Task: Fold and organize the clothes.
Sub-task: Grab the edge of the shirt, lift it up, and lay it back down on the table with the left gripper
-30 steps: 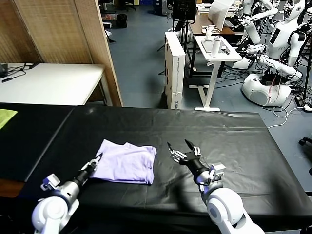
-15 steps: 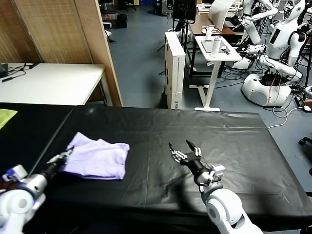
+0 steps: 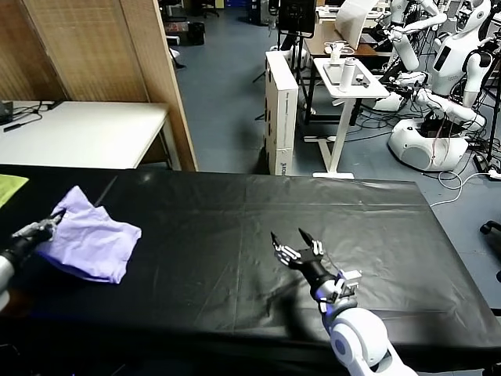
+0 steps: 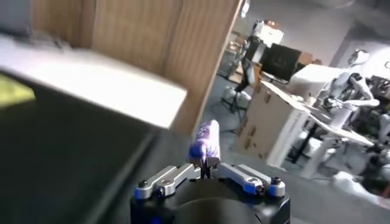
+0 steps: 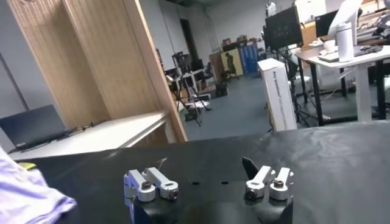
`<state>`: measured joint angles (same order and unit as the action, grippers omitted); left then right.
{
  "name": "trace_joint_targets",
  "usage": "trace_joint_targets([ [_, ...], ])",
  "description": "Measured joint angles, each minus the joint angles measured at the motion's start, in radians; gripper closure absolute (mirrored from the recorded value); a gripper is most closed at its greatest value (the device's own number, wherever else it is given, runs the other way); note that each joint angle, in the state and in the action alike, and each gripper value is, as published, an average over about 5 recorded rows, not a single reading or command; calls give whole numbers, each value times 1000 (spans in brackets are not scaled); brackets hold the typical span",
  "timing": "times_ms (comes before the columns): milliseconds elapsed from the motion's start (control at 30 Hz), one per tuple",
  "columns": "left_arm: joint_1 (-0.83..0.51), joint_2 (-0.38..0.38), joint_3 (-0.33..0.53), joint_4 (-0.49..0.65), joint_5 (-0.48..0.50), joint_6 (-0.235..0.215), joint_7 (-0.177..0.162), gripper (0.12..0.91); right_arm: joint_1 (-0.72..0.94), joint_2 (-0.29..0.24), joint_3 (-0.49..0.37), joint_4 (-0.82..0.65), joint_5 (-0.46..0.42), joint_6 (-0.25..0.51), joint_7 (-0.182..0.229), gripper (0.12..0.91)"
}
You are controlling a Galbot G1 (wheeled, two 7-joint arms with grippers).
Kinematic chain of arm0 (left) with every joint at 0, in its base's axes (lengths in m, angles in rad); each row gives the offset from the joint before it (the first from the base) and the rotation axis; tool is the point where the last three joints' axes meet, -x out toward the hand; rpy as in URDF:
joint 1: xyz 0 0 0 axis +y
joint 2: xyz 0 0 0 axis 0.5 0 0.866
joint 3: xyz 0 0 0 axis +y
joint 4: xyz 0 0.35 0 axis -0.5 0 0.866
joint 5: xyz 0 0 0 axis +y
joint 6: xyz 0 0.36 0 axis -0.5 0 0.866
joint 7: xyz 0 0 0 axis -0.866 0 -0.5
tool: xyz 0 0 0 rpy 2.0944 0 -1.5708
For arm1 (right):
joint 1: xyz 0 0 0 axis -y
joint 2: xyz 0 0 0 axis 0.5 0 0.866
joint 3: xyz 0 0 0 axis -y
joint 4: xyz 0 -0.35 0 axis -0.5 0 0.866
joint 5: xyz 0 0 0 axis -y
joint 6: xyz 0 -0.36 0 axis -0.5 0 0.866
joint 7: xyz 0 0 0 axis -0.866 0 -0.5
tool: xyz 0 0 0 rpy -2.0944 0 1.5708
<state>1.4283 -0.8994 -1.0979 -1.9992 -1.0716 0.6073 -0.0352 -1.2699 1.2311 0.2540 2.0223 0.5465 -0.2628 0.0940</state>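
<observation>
Left gripper [image 3: 53, 217]: far out to the robot's left, fingers pinched together on the T-shirt [image 3: 90, 244]. Right gripper [image 3: 297, 246]: low, forward, fingers spread wide, holding nothing.

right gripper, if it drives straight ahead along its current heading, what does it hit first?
Probably nothing nearby. The right gripper is open and points up the black table, only bare cover ahead. The T-shirt hangs far off with the left gripper. Depth is unclear.
</observation>
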Motion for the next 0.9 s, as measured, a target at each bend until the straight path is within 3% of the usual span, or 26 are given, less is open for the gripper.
trace_joint_targets([
  [100, -2, -56, 54, -68, 52, 5, -34, 852, -6, 2, 4, 3, -6, 0, 0, 118],
  [233, -18, -157, 190, -141, 130, 8, -64, 852, -16, 1, 14, 8, -10, 0, 0, 118],
  [533, -83, -378, 504, -115, 240, -3, -80, 852, -21, -2, 10, 9, -22, -7, 0, 118],
  [767, -88, -451, 589, -40, 255, -4, -57, 848, 5, -2, -15, 3, 22, -47, 14, 118],
  [900, -88, -460, 601, -41, 264, 0, -48, 704, 27, -6, -41, -8, 73, -89, 49, 118],
])
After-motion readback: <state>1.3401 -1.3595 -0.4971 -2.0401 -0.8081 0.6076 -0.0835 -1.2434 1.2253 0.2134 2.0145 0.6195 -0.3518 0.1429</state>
